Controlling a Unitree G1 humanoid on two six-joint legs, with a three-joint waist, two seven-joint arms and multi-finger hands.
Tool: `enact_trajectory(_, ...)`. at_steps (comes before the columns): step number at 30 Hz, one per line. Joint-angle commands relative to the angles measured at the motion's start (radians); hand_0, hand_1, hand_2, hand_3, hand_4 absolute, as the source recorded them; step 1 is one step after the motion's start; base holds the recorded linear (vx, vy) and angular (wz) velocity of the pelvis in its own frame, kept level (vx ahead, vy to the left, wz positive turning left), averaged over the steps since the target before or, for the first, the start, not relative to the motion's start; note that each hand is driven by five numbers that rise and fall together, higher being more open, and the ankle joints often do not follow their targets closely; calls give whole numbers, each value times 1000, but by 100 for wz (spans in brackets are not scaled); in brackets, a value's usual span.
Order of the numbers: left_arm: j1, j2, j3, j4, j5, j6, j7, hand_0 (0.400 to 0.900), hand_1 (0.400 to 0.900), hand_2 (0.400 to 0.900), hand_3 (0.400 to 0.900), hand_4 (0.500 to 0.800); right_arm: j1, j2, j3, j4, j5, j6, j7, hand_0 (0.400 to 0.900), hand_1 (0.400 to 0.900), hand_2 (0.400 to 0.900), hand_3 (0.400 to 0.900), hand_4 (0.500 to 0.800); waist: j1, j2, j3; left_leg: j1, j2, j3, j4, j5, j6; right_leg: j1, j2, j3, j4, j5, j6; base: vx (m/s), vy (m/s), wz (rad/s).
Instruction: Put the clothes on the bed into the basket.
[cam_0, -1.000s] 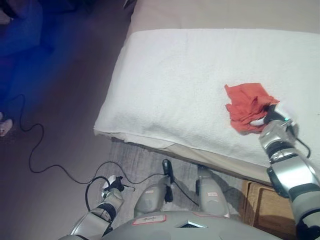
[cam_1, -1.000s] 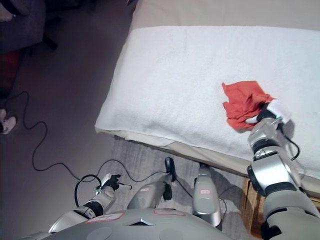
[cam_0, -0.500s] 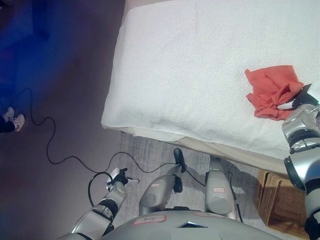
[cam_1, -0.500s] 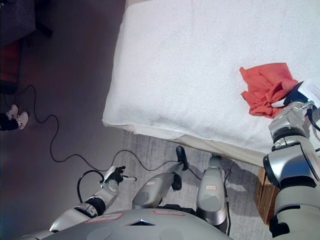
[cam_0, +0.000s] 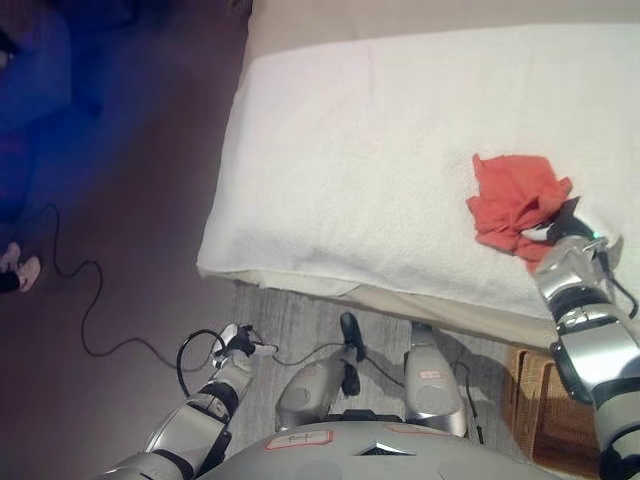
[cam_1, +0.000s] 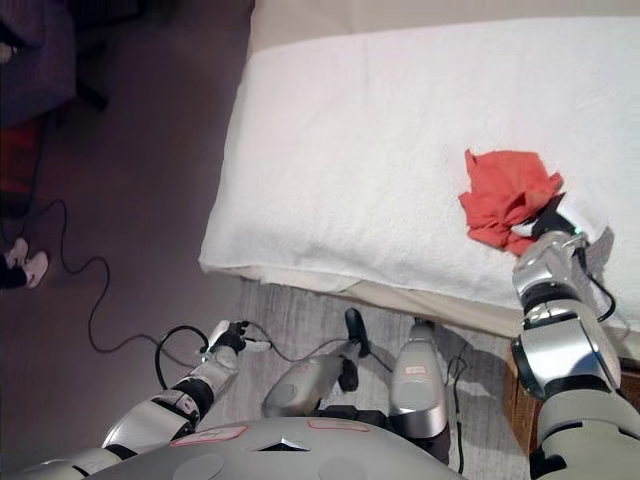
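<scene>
An orange-red cloth (cam_0: 512, 198) lies crumpled on the white blanket of the bed (cam_0: 370, 150), near its front right part. My right hand (cam_0: 556, 228) rests at the cloth's lower right edge, with its fingers curled into the folds. It also shows in the right eye view (cam_1: 541, 221). A wicker basket (cam_0: 540, 415) stands on the floor at the lower right, below the bed's front edge, partly hidden by my right arm. My left hand (cam_0: 236, 346) hangs high over the floor at the lower left, fingers relaxed and empty.
The bed's front edge runs across the middle of the view, with a grey rug (cam_0: 290, 315) below it. Dark floor lies to the left of the bed. A person's shoes (cam_1: 28, 268) show at the far left edge.
The view has shifted as the camera moved. My right hand stays at the cloth's lower right edge. The left hand still hangs beside the bed.
</scene>
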Motion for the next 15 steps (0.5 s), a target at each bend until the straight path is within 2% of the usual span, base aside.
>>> enact_trajectory(1, -1, 41, -2, 126, 48, 34, 38, 900, 900, 900, 900, 800, 74, 4, -17, 91, 20, 10, -3, 400, 400, 400, 400, 500, -32, -79, -112, 38, -12, -1, 5, -56, -8, 40, -5, 103, 0, -69, 40, -3, -41, -51)
enact_trajectory(9, 8, 66, 2, 115, 66, 49, 25, 900, 900, 900, 900, 800, 130, -86, -113, 140, 64, 7, 20, 400, 400, 400, 400, 500, -64, -151, -174, 132, 12, 69, 5, -83, -4, 98, 33, 155, 0, -64, 46, -22, -48, -40)
enact_trajectory(15, 18, 84, 4, 107, 72, 47, 12, 900, 900, 900, 900, 800, 142, -206, -188, 184, 83, 15, 39, 400, 400, 400, 400, 500, -83, -165, -199, 179, 20, 103, 5, -93, -8, 135, 49, 168, 0, -71, 48, -8, -45, -19)
